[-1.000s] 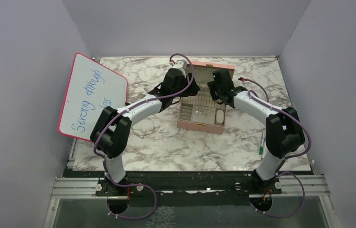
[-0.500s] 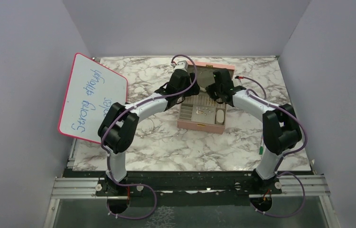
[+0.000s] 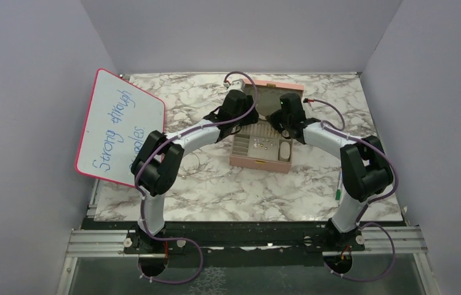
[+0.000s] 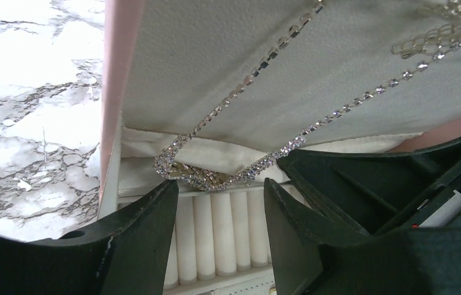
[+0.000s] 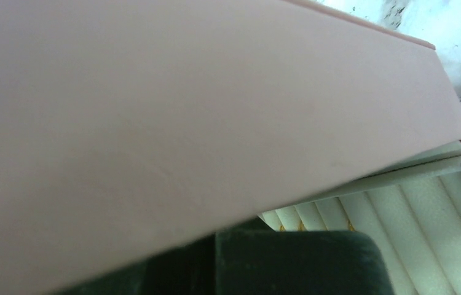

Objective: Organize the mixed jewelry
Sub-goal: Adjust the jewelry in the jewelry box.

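Observation:
The pink box (image 3: 260,161) stands open mid-table, its lid (image 3: 279,93) raised at the back. Tiny gold and silver pieces (image 3: 265,144) lie in its tray. A sparkling silver chain (image 4: 240,92) drapes down the lid's grey lining to the pocket above the white ring rolls (image 4: 222,233). My left gripper (image 4: 220,203) is open just below the chain's low end, touching nothing; it sits at the lid's left (image 3: 243,117). My right gripper (image 3: 281,120) is at the lid's right. Its dark finger (image 5: 302,261) sits under the pink lid (image 5: 185,110), by small gold rings (image 5: 282,228) in the rolls.
A red-framed whiteboard (image 3: 117,126) leans at the left wall. A green-and-white marker pen (image 3: 339,187) lies at the right, beside my right arm. A red-tipped cable (image 3: 314,101) runs from my right gripper. Walls close in on three sides of the marble table (image 3: 246,196).
My left gripper has moved down and narrowed a little. My right gripper has closed beside the lid. The lid's lining now shows between them.

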Controlling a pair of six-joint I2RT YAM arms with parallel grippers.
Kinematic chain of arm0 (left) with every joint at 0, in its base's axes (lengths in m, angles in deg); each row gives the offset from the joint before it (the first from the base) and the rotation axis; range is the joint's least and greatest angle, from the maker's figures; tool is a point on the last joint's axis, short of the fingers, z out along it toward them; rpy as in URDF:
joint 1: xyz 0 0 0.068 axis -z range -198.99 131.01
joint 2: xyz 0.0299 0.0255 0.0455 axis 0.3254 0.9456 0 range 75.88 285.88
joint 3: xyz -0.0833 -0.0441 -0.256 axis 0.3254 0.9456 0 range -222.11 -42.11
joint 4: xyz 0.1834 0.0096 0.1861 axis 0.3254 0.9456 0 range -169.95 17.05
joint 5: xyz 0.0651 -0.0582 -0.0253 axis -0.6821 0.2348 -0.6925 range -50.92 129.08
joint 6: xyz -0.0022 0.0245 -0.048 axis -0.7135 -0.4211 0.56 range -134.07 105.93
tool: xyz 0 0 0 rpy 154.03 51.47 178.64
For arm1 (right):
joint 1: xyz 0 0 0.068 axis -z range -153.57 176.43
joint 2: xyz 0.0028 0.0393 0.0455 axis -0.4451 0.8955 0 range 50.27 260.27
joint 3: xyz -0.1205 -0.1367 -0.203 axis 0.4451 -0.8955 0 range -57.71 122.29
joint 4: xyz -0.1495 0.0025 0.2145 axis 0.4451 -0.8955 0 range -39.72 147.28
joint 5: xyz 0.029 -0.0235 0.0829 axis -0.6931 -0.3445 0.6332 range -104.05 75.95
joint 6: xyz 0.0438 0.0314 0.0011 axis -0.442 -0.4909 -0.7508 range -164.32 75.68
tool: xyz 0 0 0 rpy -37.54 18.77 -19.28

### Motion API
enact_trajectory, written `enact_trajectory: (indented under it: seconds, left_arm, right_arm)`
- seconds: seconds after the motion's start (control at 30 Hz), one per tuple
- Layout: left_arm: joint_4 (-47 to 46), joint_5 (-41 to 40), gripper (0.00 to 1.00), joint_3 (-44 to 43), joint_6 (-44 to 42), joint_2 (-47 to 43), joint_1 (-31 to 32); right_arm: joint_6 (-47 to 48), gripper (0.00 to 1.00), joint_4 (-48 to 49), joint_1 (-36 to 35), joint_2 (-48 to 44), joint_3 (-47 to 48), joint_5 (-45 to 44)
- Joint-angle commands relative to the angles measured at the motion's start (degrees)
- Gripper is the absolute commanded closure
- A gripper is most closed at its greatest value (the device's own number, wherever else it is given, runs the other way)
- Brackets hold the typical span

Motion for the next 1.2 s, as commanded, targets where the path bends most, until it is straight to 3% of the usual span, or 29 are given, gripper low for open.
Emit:
enact_trajectory:
  seconds: [0.0, 0.17, 0.43, 0.7, 0.83, 1.17]
  left_arm:
    - [0.3, -2.0, 0.44, -1.1, -0.4, 1.2, 0.3]
    - [-0.6, -2.0, 0.45, -1.6, -1.2, 2.3, 0.4]
    - [-2.8, -1.4, 0.81, -0.1, -0.6, -0.2, 0.6]
    - [0.3, -0.7, 0.95, -2.9, 0.1, -1.3, 0.5]
    - [1.0, 0.3, 1.0, -4.1, 0.8, -2.4, 0.4]
    - [0.5, 2.5, 1.0, -5.7, 1.5, -4.4, -0.2]
  right_arm:
    - [3.6, 0.99, 1.2, -0.2, -1.3, -3.2, 5.0]
    - [4.2, 0.99, 1.8, -0.2, -0.9, -4.3, 6.9]
    - [4.7, 0.99, 1.7, -0.2, -1.2, -4.4, 6.6]
    - [4.9, 0.99, 1.7, -0.2, -1.2, -4.1, 6.6]
    - [4.9, 0.99, 1.8, -0.2, -1.4, -4.4, 6.6]
    - [4.9, 0.99, 1.8, -0.2, -1.4, -4.7, 7.4]
